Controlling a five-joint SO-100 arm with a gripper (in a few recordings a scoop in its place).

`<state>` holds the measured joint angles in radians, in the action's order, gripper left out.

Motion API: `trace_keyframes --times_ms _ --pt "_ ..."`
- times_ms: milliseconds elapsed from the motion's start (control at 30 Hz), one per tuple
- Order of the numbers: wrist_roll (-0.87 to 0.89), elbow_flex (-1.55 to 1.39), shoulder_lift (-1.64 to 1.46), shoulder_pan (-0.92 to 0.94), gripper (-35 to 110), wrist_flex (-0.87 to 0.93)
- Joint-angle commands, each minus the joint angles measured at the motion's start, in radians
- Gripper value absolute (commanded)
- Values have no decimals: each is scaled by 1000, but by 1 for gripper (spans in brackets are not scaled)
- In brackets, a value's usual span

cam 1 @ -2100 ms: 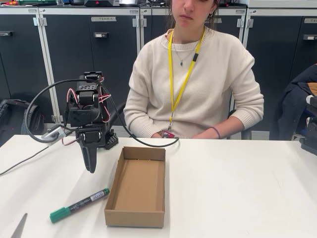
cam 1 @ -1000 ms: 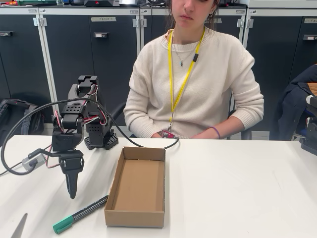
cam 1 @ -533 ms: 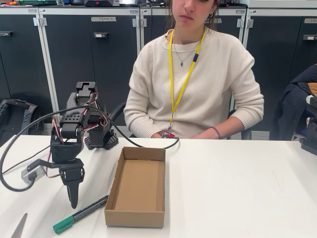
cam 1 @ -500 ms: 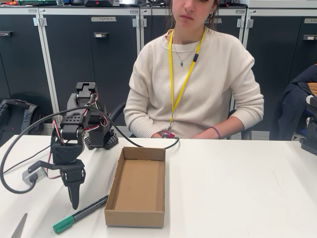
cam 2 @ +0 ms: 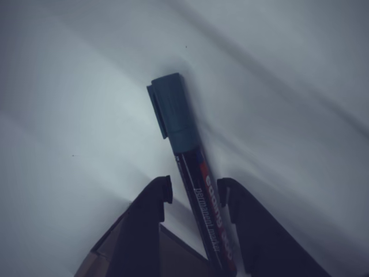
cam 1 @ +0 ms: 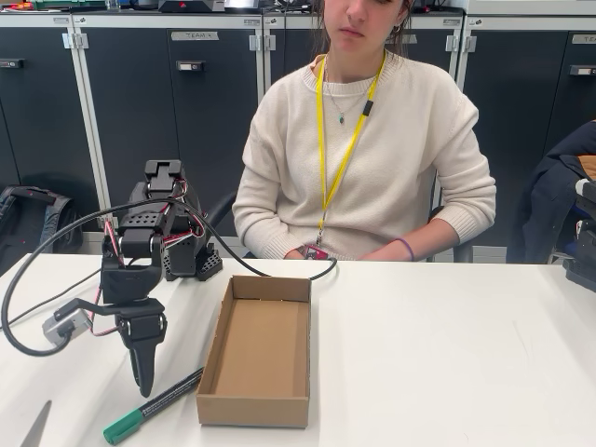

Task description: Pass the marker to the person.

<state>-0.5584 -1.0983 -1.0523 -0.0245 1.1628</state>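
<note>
gripper (cam 2: 196, 199) is pointing down over the marker (cam 2: 193, 173), jaws apart and straddling the black barrel, one finger each side, not clamped yet. can't tell whether the tips touch the table. in the fixed view the gripper (cam 1: 144, 377) hangs just above the marker (cam 1: 154, 407), which lies flat on the white table (cam 1: 438, 354) close to the left wall of the cardboard box (cam 1: 256, 349), green cap toward the camera. risks: the barrel is round, smooth plastic, so an off-centre close could roll it out or pivot it; the grip sits away from the cap end, so it may droop once lifted. the box is matte with thin walls and shifts easily if bumped. the person (cam 1: 363, 130) sits behind the table, hands low at its far edge.
</note>
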Motion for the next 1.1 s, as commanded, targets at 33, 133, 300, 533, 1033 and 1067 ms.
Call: trace_keyframes --times_ms 33,133,300,533,1033,1067 --pt "0 75 20 -3 17 9" --pt "5 78 46 -2 17 -11" --pt "12 143 89 -2 17 8" --pt "12 244 170 2 16 23" --pt "-20 204 199 -9 -5 -11" --pt "-17 201 195 -9 -5 -11"
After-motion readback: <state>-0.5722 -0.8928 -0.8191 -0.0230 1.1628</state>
